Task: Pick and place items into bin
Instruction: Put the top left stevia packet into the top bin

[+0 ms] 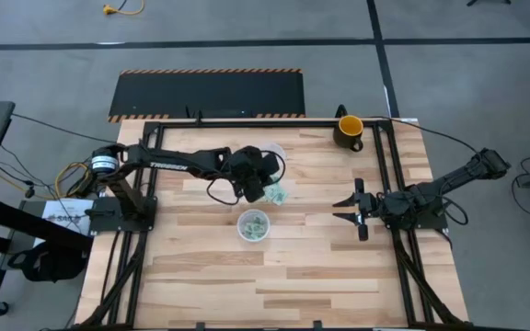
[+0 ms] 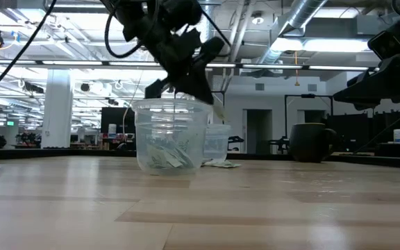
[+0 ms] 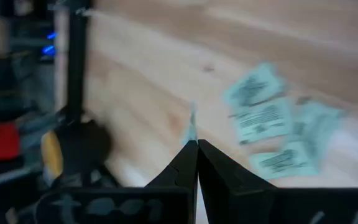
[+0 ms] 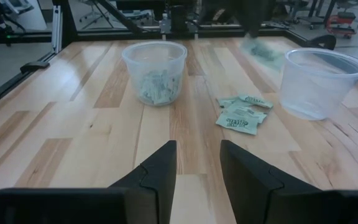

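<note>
The items are small pale green packets. A few lie loose on the table [image 1: 278, 195] [image 4: 242, 114] [image 3: 272, 127], and several more sit in a clear plastic cup [image 1: 254, 225] [image 4: 155, 73] [image 2: 170, 136], the bin. My left gripper [image 1: 267, 190] [image 3: 196, 148] [image 2: 211, 101] hangs above the loose packets, shut on one packet. My right gripper [image 1: 351, 210] [image 4: 197, 157] waits open at the right of the table, with nothing between its fingers. My left gripper pinches one green packet [image 3: 191, 128] between its two fingertips. The packet shows edge-on and sticks out past the tips. The fingers slant down from the table's left side. The packet [image 4: 263, 51] is lifted clear of the table.
A second clear cup [image 4: 319, 81] [image 1: 274, 153] stands empty behind the loose packets, partly under my left arm. A yellow-and-dark mug [image 1: 349, 131] [image 2: 313, 142] stands at the far right. Black frame rails [image 1: 396, 175] run along the table's sides.
</note>
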{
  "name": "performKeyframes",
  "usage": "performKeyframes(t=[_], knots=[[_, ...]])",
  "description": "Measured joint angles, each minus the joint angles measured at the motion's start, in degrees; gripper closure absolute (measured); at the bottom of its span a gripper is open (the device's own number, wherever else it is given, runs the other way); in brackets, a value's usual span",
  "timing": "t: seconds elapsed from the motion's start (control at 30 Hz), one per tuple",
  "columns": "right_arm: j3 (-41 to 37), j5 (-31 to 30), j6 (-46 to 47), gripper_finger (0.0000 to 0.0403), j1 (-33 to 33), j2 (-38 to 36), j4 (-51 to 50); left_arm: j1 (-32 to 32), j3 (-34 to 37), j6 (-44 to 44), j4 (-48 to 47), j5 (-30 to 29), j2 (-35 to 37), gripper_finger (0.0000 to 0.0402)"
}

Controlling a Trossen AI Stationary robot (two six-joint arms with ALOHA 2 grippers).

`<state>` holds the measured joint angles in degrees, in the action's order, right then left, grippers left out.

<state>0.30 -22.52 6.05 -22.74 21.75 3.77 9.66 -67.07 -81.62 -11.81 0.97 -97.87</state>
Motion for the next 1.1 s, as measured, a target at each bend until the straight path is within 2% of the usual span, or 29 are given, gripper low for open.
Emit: performKeyframes(t=[0.23,0.37,0.53,0.83,1.1], knots=[[0.00,0.00,0.00,0.0284,0.01,0.00,0.00,3.91,-0.04,3.47,5.80,-5.97,1.31,0.0401],[0.00,0.00,-0.01,0.0284,0.01,0.00,-0.02,6.79,-0.02,4.98,4.23,-7.28,1.25,0.0401],[0.02,0.00,0.01,0.0284,0.01,-0.01,0.00,8.62,0.00,7.79,1.96,-6.38,1.23,0.0401],[0.00,0.00,0.00,0.0284,0.00,0.00,-0.02,8.21,0.00,10.29,1.35,-3.53,1.23,0.0401],[0.01,0.00,0.00,0.0284,0.01,-0.02,0.00,7.85,0.00,9.35,-0.79,-2.25,1.18,0.0361]])
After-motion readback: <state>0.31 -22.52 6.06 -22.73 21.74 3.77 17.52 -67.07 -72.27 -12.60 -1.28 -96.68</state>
